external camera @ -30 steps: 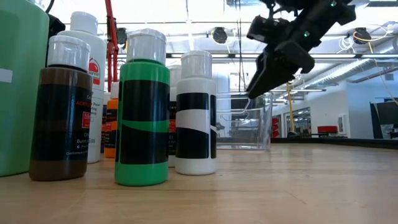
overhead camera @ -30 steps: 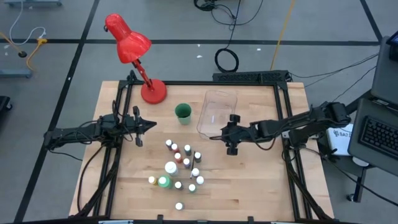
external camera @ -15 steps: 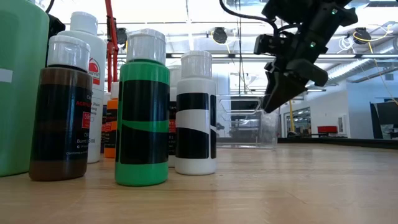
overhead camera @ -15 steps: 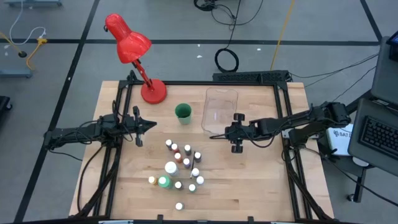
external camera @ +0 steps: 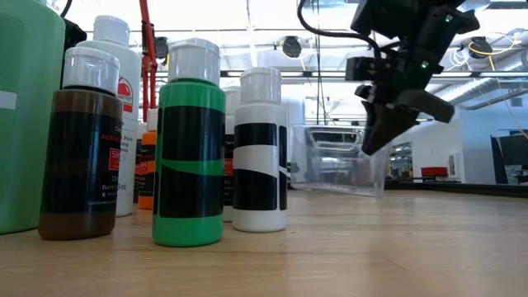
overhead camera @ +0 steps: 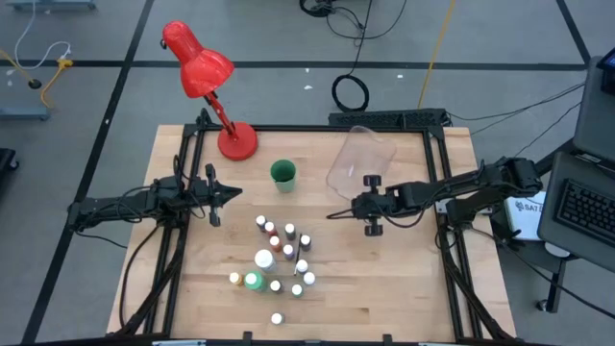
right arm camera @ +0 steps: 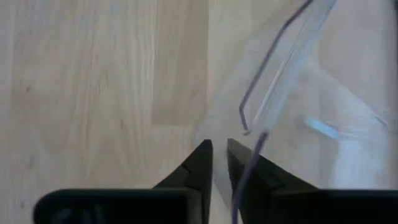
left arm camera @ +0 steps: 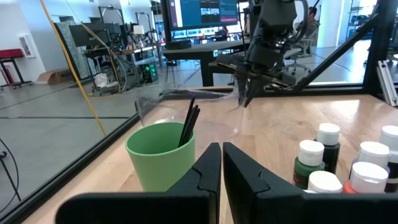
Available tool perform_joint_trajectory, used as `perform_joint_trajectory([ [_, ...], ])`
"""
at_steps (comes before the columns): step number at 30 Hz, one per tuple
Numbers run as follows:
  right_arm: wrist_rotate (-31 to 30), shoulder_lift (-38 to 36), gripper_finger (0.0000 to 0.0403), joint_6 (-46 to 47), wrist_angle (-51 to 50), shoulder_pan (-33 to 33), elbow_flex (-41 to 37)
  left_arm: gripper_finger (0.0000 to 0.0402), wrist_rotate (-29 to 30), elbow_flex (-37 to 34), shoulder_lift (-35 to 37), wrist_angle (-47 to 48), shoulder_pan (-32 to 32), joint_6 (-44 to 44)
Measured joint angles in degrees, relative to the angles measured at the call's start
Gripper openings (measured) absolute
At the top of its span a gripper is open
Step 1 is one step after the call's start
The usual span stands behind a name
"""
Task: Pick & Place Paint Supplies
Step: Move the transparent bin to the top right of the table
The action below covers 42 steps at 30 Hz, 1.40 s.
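Small white-capped paint bottles (overhead camera: 279,255) stand in a cluster at the table's middle. In the low view, a green one (external camera: 189,157) and a brown one (external camera: 80,153) are closest. Thin dark brushes (left arm camera: 188,121) stand in the green cup (overhead camera: 282,174). The clear plastic tray (overhead camera: 360,159) sits askew at the far right. My right gripper (overhead camera: 332,214) slants down at the tray's near side, shut on it. My left gripper (overhead camera: 237,194) hovers shut, pointing level at the left, short of the cup (left arm camera: 160,155). My right gripper pinches a thin clear wall edge of the tray (right arm camera: 258,146) between its two fingers, just below a rim corner (right arm camera: 245,129). The fingers come slanting down from the table's right. The tray's far part rests on the table (external camera: 330,188).
A red desk lamp (overhead camera: 207,77) stands at the far left corner. A black frame rail (overhead camera: 437,183) runs along the table's right side. Bare wood lies near the front right (overhead camera: 384,288).
My right gripper has tipped further down, drawn slightly toward the table's right edge and shut its fingers on the tray. The tray has swung about and slid toward the far right.
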<state>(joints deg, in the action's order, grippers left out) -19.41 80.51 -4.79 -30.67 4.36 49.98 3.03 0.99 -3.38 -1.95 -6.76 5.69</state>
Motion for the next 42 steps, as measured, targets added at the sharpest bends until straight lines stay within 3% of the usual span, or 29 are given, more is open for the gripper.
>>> perform_joint_trajectory([
  [6,1.8,-0.1,0.0007,-3.5,-3.6,0.3,-0.1,0.0021,0.0,0.0,0.0,0.0,0.0,0.0],
  [19,7.0,-4.8,0.0006,-9.4,-7.2,2.3,-0.2,0.0021,0.0,0.0,0.0,0.0,0.0,0.0],
  [28,7.6,-7.9,0.0006,-4.2,-19.6,4.7,5.3,0.0021,0.0,0.0,0.0,0.2,0.0,0.0],
  [42,15.4,-4.3,0.0001,1.2,-25.5,3.8,8.7,0.0021,0.0,0.0,0.0,0.3,0.0,0.0],
])
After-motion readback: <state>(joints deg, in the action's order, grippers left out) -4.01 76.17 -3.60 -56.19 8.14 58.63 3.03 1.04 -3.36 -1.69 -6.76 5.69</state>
